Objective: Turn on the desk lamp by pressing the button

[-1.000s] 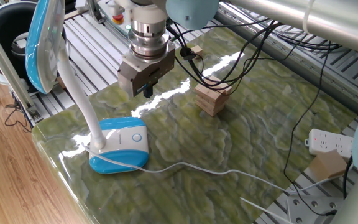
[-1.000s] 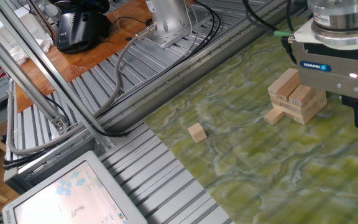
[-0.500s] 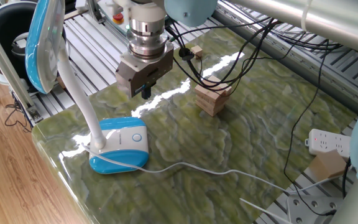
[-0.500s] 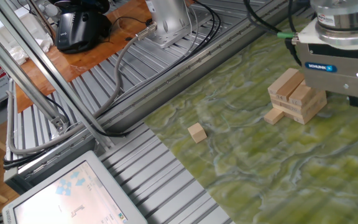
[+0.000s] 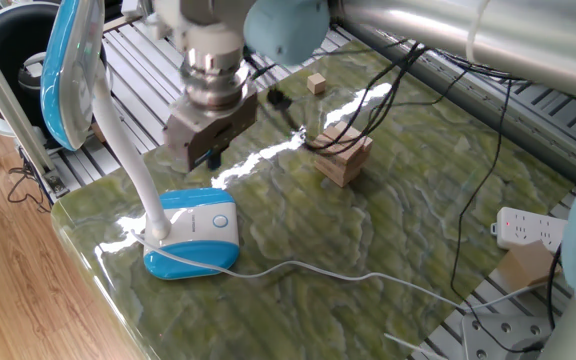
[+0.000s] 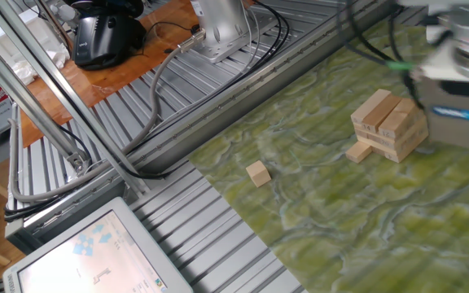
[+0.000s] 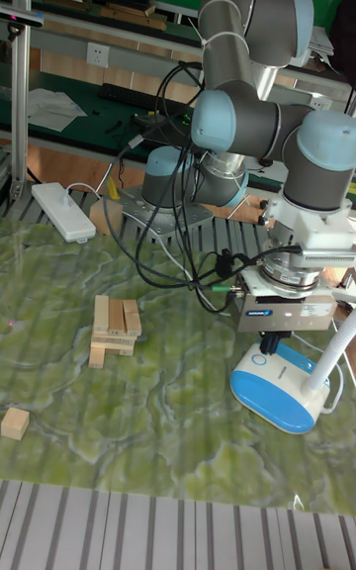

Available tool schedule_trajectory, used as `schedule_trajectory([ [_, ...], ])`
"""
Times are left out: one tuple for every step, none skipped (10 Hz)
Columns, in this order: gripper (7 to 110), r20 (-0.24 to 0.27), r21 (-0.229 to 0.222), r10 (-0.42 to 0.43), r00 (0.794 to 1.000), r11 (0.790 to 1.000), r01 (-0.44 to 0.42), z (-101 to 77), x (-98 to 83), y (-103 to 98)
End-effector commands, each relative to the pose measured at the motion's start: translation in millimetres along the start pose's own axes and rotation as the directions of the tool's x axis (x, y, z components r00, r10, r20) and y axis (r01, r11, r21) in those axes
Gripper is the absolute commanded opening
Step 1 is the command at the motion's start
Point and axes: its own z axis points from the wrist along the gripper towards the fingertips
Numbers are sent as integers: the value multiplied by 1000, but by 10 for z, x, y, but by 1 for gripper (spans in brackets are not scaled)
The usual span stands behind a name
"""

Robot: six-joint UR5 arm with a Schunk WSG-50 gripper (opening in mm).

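Moved: gripper (image 5: 208,158) has shifted left in frame, toward the desk lamp (image 5: 192,231).
Aim: above the base, lining up with button (image 5: 220,222).
Fingers: closed.

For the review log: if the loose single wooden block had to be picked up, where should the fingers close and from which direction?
Grip the loose wooden block across two opposite flat sides, coming straight down from above. It is a small cube lying flat on the green mat, well apart from the block stack, so the fingers have room on every side.
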Motion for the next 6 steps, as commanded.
schedule_trajectory([
  [7, -71, -89, -132, 989, 988, 126, -22, 272, 236],
  [7, -94, -39, -195, 976, 981, 192, -53, 339, -31],
  [7, -98, -38, -203, 974, 979, 200, -69, 360, -97],
  [7, -83, -43, -188, 979, 982, 185, -76, 329, -93],
  [7, -55, -39, -166, 984, 986, 164, -71, 256, -84],
  [7, -26, 12, -51, 998, 999, 51, -67, 157, -175],
])
